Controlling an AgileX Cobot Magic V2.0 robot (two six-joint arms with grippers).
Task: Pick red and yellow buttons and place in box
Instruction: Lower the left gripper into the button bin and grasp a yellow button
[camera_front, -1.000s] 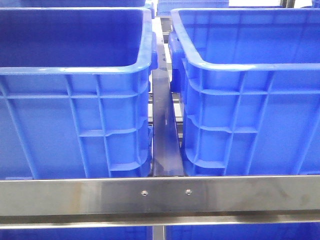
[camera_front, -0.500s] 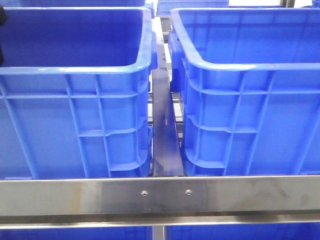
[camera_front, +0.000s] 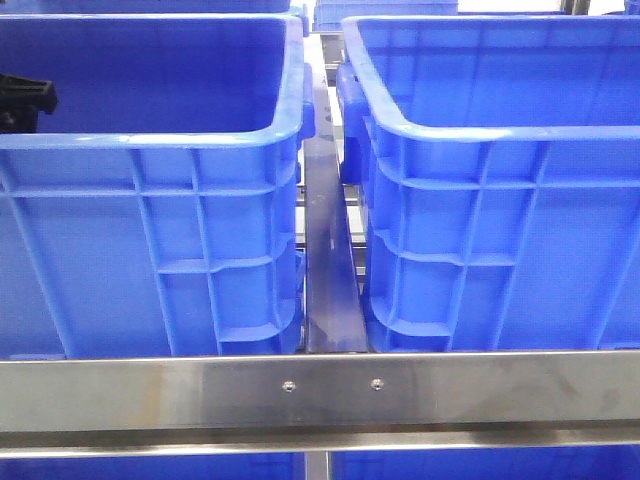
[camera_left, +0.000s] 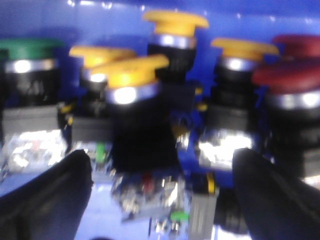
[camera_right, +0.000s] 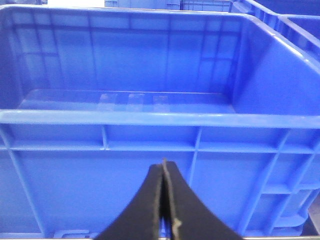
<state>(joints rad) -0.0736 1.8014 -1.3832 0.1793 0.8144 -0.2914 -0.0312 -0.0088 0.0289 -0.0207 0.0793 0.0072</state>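
Observation:
In the left wrist view, several push buttons stand close together on a blue crate floor. A yellow button with a black body is nearest, and two dark red buttons are beside it. My left gripper is open, with one finger on each side of the yellow button's base; the view is blurred. A black part of my left arm shows inside the left blue crate. My right gripper is shut and empty, just in front of the outer wall of the empty blue box, the right crate in the front view.
More yellow-capped buttons and a green one crowd the pile. A dark rail runs between the two crates. A steel bar crosses in front of them.
In the front view, a black part of my left arm has come into sight at the left edge, inside the left crate. The crates have not moved.

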